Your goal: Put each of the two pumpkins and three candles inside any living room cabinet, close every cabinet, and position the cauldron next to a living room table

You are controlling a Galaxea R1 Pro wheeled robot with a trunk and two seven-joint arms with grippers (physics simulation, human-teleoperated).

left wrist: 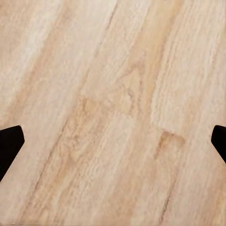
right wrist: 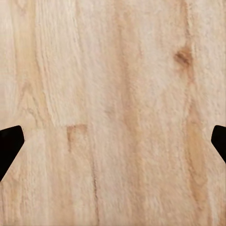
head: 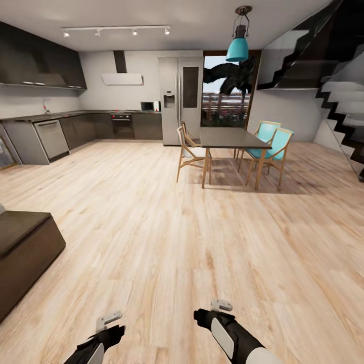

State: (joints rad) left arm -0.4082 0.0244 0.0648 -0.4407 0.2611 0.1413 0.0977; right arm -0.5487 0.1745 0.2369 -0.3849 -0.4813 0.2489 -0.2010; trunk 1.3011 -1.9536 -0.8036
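The pumpkins, the candles, the cauldron and the living room table are out of view. A low dark brown unit (head: 25, 247) with a flat top, which looks like the cabinet, stands at the left edge of the head view; no drawers show from here. My left arm (head: 98, 341) and right arm (head: 227, 333) hang low in front of me, pointing down at the wooden floor. In the left wrist view my left gripper (left wrist: 113, 146) is open, its dark fingertips (left wrist: 9, 146) far apart over bare planks. My right gripper (right wrist: 113, 146) is open the same way and holds nothing.
Light wooden floor (head: 167, 237) stretches ahead. A dining table (head: 230, 137) with wooden and teal chairs (head: 270, 151) stands ahead to the right. Dark kitchen counters (head: 60, 131) and a fridge (head: 180, 98) line the far wall. A staircase (head: 344, 116) rises at the right.
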